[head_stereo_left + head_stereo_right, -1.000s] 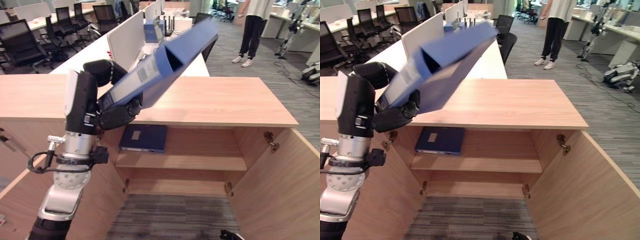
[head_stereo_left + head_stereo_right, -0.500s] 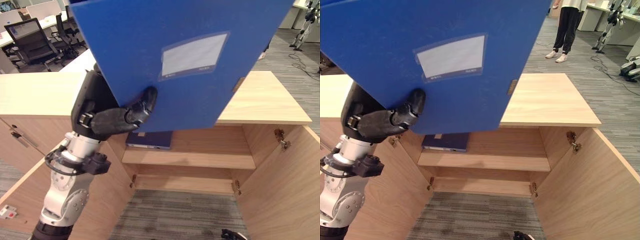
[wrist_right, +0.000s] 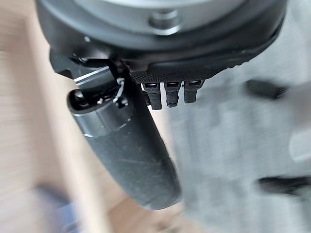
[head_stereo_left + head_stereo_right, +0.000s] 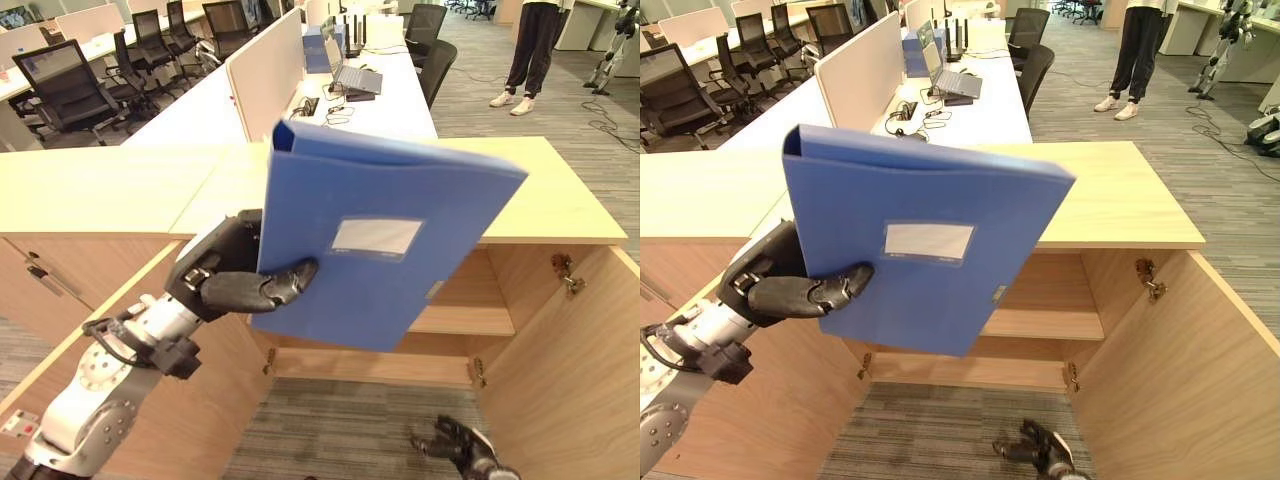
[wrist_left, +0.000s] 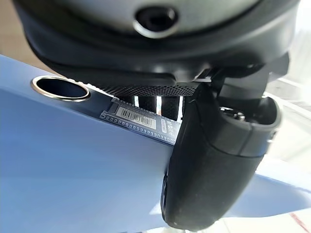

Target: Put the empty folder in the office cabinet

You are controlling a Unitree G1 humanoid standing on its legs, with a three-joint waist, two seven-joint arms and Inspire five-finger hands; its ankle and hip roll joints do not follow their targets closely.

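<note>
My left hand [image 4: 235, 280] is shut on a blue box folder [image 4: 385, 245], thumb [image 4: 815, 293] across its front and fingers behind its spine. The folder hangs upright and slightly tilted in front of the open wooden cabinet [image 4: 540, 200], covering the left part of the upper shelf [image 4: 475, 318]. A white label [image 4: 928, 241] faces me. The left wrist view shows the folder's spine [image 5: 73, 160] with a metal ring hole and barcode sticker against the thumb [image 5: 214, 165]. My right hand [image 4: 460, 445] is low over the carpet before the cabinet, fingers relaxed and spread.
The cabinet's right door [image 4: 570, 380] and left door [image 4: 770, 400] stand open. Behind the cabinet run white desks with a laptop [image 4: 355, 75] and black office chairs [image 4: 60, 85]. A person [image 4: 525, 50] stands at the far right on the carpet.
The folder has come down and away from my camera, from filling the view to hanging before the cabinet opening. My right hand has come into sight near the floor.
</note>
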